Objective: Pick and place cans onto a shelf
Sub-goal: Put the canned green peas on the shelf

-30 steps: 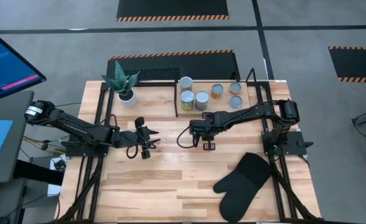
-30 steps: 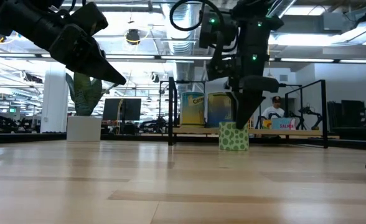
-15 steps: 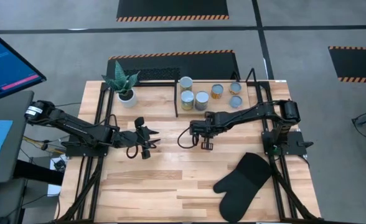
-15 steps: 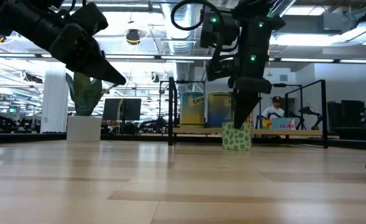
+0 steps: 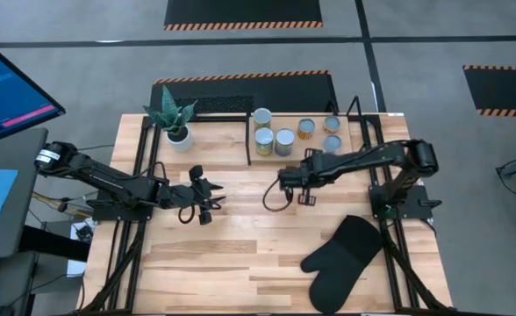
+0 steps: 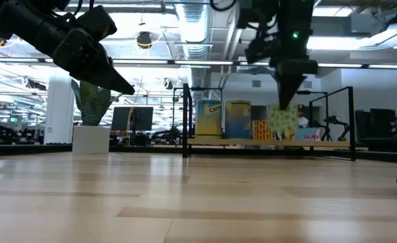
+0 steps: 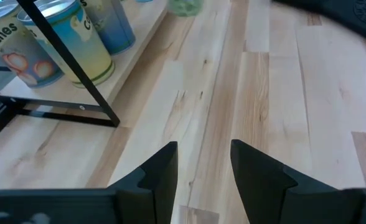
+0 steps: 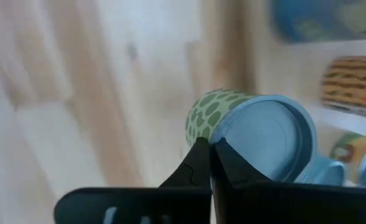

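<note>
Clenched on the rim of a green-spotted can [image 8: 245,134] lifted clear of the table, right gripper [image 5: 307,197] just short of the shelf [image 5: 354,118]; left gripper [image 5: 207,198] spread, idle.

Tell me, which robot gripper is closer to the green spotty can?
The right one. The right gripper is shut on the green spotty can, holding it above the table in front of the shelf. The left gripper waits open, far off toward the table's left side.
</note>
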You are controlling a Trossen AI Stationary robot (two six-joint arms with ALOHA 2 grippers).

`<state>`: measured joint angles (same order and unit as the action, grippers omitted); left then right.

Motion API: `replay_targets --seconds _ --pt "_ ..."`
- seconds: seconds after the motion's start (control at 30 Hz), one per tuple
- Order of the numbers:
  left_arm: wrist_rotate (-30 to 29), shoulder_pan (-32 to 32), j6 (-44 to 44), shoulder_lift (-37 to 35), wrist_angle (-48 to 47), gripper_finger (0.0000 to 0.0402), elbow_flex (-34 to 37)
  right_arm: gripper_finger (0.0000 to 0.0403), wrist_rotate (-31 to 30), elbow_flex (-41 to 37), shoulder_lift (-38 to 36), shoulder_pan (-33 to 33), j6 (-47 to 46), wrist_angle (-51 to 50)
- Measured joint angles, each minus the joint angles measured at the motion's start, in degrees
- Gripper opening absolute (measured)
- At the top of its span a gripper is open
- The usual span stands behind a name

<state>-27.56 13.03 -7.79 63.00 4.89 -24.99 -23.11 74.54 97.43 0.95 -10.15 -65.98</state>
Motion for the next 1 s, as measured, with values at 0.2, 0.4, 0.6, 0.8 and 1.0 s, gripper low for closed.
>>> replay_targets --seconds 0.2,0.4,0.6,0.8,1.0 --pt "-0.02 0.01 0.00 0.00 0.02 0.0139 0.00 0.0006 -1.20 -1.96 -4.48 -5.61 3.75 1.87" --pt "-0.03 0.01 0.00 0.00 -0.20 0.0139 0.00 0.0009 2.09 -5.34 -5.73 -12.65 10.88 9.23" --pt "-0.04 0.01 -0.12 0.00 -0.31 0.0139 -0.02 0.0011 4.80 -5.81 -4.87 -17.48 14.81 12.49" --pt "-0.10 0.01 -0.24 0.00 -0.66 0.0139 -0.02 0.0021 5.36 -5.80 -4.33 -19.99 16.04 15.86" --pt "-0.17 0.01 -0.37 0.00 -0.98 0.0139 -0.02 0.0054 5.42 -5.81 -3.93 -21.02 15.81 15.91"
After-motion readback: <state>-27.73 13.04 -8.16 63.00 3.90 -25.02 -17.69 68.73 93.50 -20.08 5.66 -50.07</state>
